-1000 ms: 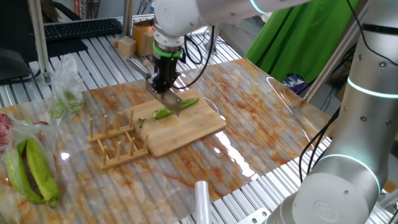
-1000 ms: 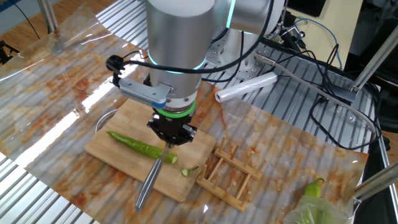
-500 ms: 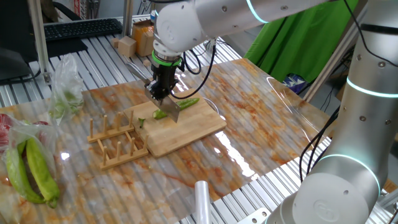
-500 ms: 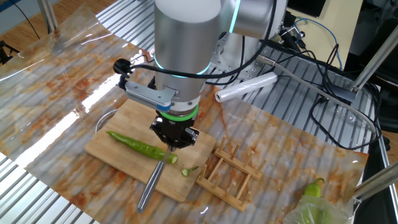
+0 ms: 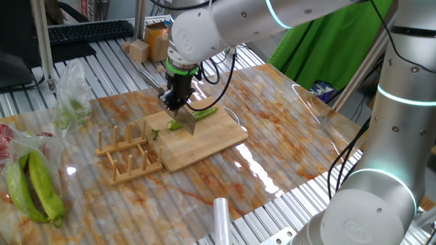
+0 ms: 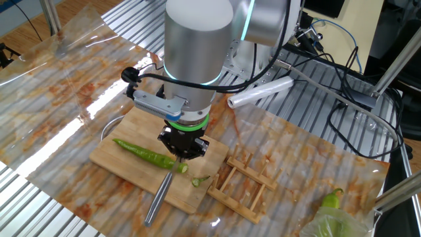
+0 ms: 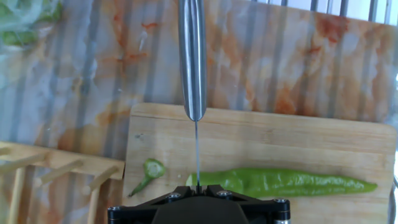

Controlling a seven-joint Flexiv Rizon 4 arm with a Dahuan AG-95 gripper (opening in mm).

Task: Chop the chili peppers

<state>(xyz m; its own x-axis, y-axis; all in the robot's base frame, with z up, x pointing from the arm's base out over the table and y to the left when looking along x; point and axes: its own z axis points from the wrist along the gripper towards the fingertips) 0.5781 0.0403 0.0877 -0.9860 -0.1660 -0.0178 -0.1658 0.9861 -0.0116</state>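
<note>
Gripper (image 6: pixel 182 150) clamps a steel knife (image 7: pixel 192 59) over glossy chili (image 7: pixel 280 182) on wooden board (image 7: pixel 298 140).

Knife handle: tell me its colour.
The knife handle is plain silver-grey metal, with no pattern. The hand view shows it best.

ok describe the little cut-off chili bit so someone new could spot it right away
Find the wooden cutting board in the middle of the table. A long green chili lies on it, under the knife. The cut-off piece lies just past the chili's cut end, nearer the wooden rack: small, with a thin stem.
</note>
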